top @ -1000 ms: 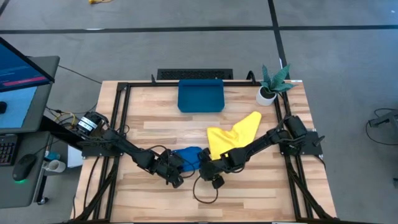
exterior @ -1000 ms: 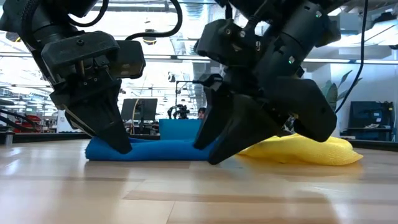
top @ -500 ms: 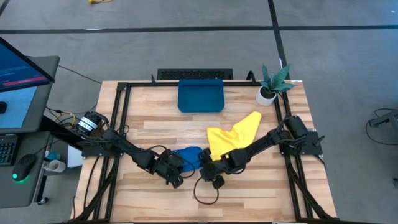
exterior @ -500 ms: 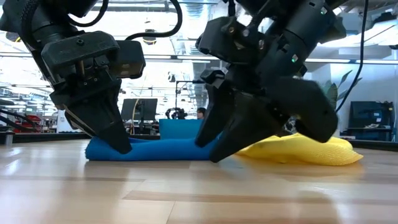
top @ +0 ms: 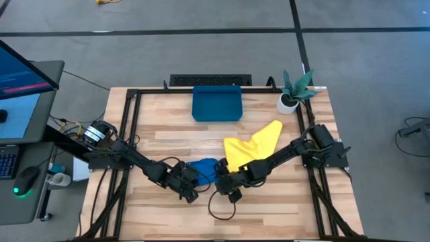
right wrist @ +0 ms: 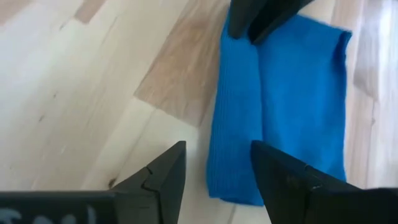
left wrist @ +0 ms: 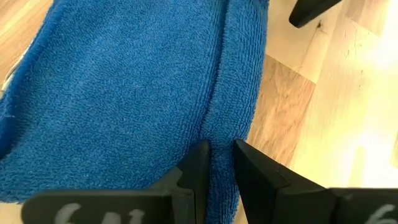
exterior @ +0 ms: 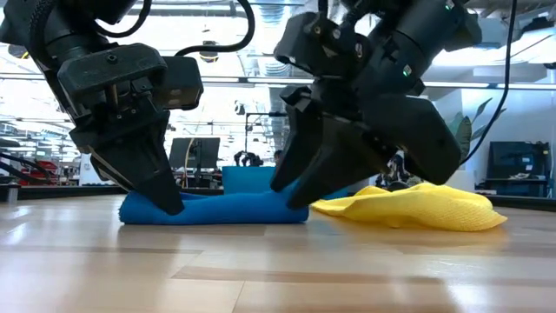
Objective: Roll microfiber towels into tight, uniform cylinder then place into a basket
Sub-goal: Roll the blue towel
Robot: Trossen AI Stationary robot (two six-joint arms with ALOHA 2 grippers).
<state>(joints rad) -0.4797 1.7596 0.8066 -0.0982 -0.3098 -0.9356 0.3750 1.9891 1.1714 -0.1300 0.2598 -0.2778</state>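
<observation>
The blue towel (top: 203, 167) lies flat near the table's middle, with a narrow folded strip (right wrist: 236, 106) along its near edge. My left gripper (left wrist: 221, 152) is shut on the left end of that strip. My right gripper (right wrist: 217, 146) is open at the strip's right end (right wrist: 233, 186), one finger on either side. In the low view its fingertips (exterior: 294, 202) stand at the towel's right end. The yellow towel (top: 250, 144) lies crumpled on the table behind the right arm. The basket (top: 216, 102) stands at the far edge. My left gripper pinches the raised fold of the blue towel (left wrist: 222, 134) between its two fingers, at the strip's left end. The fingers slant down from the table's left and near side, in line with the fold. The towel stays on the table. My right gripper: I cannot tell whether it touches the towel.
A small white pot with a green plant (top: 293, 94) stands at the far right corner. Bare wood (top: 269, 208) stretches along the near edge. A monitor and keyboard (top: 13, 101) sit beyond the table's left side.
In the low view my right gripper's fingertips have lifted off the table and shifted a little toward the blue towel's right end; more of the yellow towel shows behind them. The blue towel lies as before.
</observation>
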